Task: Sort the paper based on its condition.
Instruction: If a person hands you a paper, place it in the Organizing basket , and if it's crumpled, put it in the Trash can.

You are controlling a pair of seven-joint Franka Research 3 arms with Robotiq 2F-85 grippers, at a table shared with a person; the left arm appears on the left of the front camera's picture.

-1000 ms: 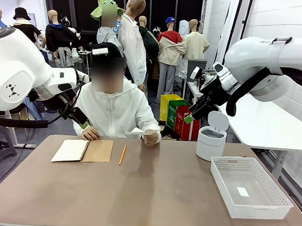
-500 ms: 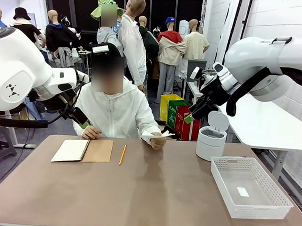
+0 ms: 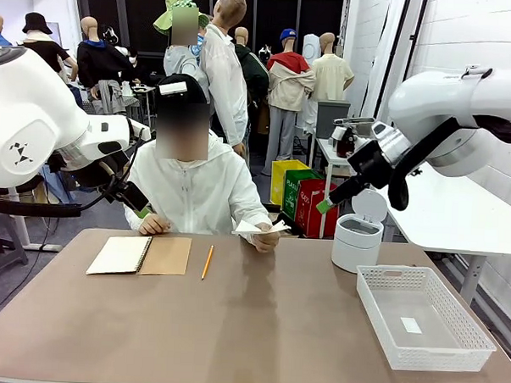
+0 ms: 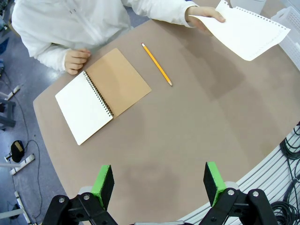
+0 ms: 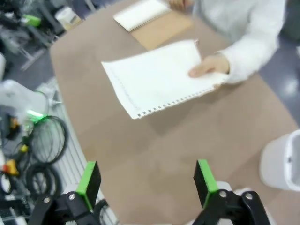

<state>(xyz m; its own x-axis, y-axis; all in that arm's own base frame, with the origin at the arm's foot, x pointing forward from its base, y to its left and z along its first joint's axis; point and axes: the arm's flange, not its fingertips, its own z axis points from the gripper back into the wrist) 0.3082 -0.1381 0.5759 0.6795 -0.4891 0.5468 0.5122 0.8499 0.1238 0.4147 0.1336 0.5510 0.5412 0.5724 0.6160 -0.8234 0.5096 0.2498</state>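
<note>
White paper (image 5: 159, 79), flat, perforated edge, in person's hand (image 5: 210, 65) | left gripper (image 4: 158, 180) wide | right gripper (image 5: 146, 179) wide

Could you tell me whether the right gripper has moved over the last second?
Yes. In the front view the right gripper has shifted toward picture right and slightly down, closer to the white bin standing on the table.

Room around our brown desk (image 3: 258, 327)
We see a white brick wall (image 3: 466, 31) at right, a white side table (image 3: 458, 217) beneath it, dark panels (image 3: 145, 8) behind, grey floor (image 3: 13, 304).
</note>
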